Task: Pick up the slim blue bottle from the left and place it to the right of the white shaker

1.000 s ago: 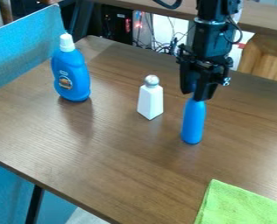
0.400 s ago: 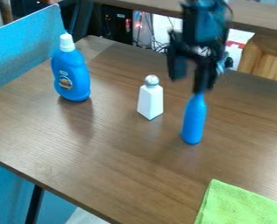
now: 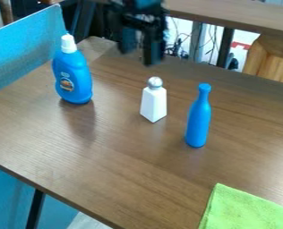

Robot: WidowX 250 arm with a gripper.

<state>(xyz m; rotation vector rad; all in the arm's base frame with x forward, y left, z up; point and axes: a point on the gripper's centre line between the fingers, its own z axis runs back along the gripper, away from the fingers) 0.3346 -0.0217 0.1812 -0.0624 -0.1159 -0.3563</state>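
Observation:
The black gripper hangs at the top middle of the view, above the far part of the table, with its fingers apart and nothing between them. Nearest below it stands a white tapered bottle with a silver round cap. To the right of that, a slim blue bottle is upright and touched by nothing. A larger blue detergent bottle with a white cap and a label stands on the left.
The brown wooden table bears a green cloth at its lower right. A blue panel runs along the left edge. Cables and another wooden surface lie beyond the far edge.
The gripper has opened and let go of the slim blue bottle's neck, rising and moving left to the top middle. The bottle stands in the same place.

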